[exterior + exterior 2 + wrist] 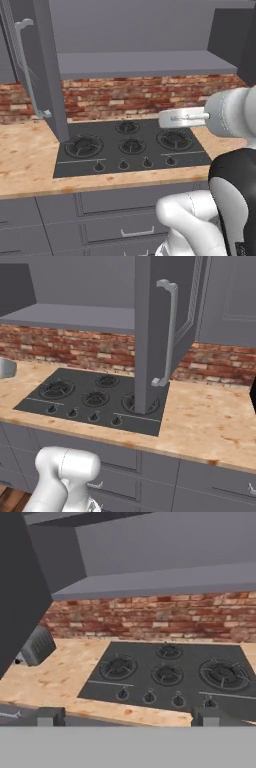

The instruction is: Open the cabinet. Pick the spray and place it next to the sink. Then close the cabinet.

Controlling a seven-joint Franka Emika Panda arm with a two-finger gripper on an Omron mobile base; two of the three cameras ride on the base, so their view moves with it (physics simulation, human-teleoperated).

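Dark-grey panelling marks the cabinet (155,331), one of whose doors stands swung out from the wall over the counter, its long silver bar handle (167,331) running vertically down the door face; from the left base view the other door (47,70) hangs at the left of the cooktop with the handle (27,65) on its outer side. Inside, the cabinet's interior shows as plain grey back and floor, and no bottle can be made out there. Below it a black gas cooktop (131,145) with four burners and a row of knobs is set in the pale wooden counter (210,416), backed by a red brick wall (140,95). Grey drawers (120,225) run under the counter. The gripper (127,716) is level, looking over the cooktop toward the brick, its two finger tips spread wide apart and holding nothing. The white arm rises from the base and bends forward at the elbow.
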